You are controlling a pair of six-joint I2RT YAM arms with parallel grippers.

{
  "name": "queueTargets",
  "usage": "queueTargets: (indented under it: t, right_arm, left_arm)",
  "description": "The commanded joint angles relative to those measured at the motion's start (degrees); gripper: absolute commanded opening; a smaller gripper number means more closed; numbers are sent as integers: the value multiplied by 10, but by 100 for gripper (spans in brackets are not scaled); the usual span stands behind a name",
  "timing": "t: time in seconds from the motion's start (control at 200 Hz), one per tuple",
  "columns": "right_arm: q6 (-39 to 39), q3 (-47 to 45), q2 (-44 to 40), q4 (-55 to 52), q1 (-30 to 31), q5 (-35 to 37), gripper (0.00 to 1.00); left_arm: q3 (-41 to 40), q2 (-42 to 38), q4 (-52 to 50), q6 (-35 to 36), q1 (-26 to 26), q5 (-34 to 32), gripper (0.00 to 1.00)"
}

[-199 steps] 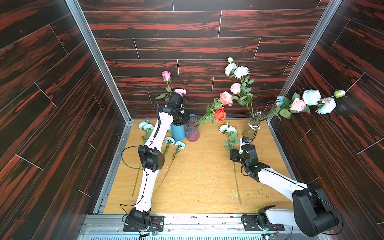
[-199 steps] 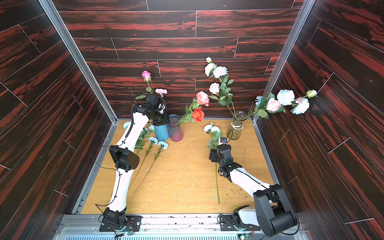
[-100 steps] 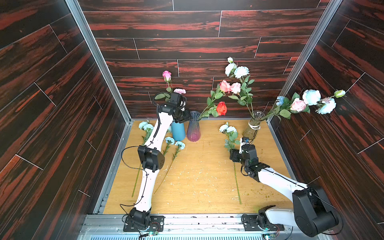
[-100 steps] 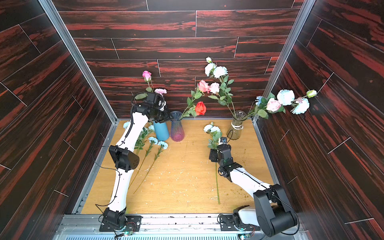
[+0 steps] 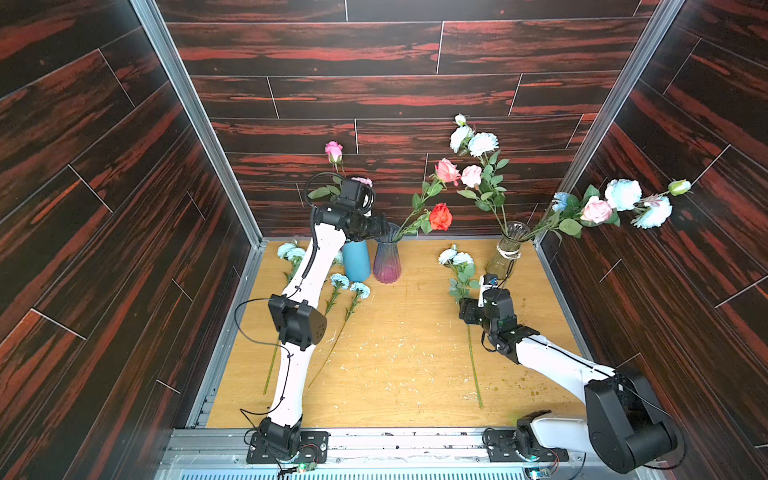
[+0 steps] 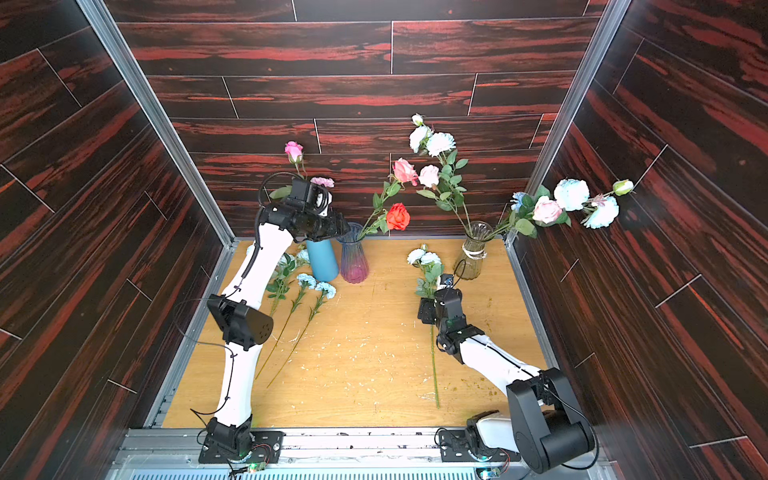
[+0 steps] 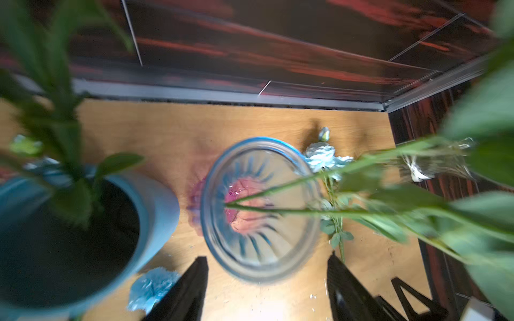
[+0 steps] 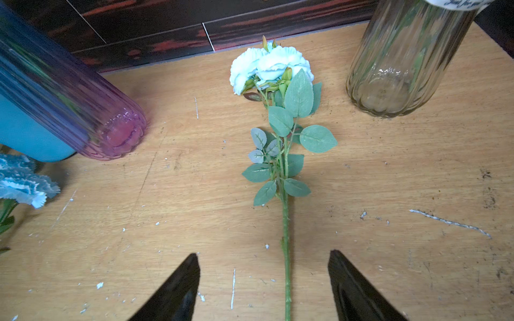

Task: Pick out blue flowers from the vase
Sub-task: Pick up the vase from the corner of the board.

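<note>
Up front, right jaws: apart, empty, straddling a blue flower (image 8: 271, 66) laid sorted on the desk (image 8: 389, 194).
Further back, left jaws: apart, empty, over the purple vase (image 7: 205, 211) of roses (image 5: 440, 216).
Far corner, clear vase (image 5: 505, 255): blue flowers (image 5: 622, 194) not yet pulled.

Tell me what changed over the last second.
The left tool opened, jaws now apart at the rim of the purple vase, holding nothing; its pink rose and red rose swung upward. The right tool, open over the blue flower lying on the table, and the clear vase stayed put.
</note>
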Motion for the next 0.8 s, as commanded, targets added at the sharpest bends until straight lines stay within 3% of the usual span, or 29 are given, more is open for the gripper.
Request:
queueTargets:
  t: [0.0,0.14,0.261,0.571,0.681,0.797]
  right_arm:
    - [-2,9,2,0,2,-2,76]
    - [-3,9,1,2,2,-3,75]
    - [-3,10,2,2,2,-3,76]
    - [-2,-8,-25,10,4,-7,74]
    - [-2,-8,-38,1,6,-16,73]
    - [1,23,-41,-50,7,-45,70]
  left_arm:
    - [-34,-87,14,39,-31,-63,71]
    - [-129,-180,52,76,-76,-133,72]
    - [-277,-293,152,91,-114,-182,73]
    - [-870,-656,606,22,-162,-245,78]
    - [-994,-703,690,11,-161,-238,81]
    - [-1028,-692,701,30,-162,-222,82]
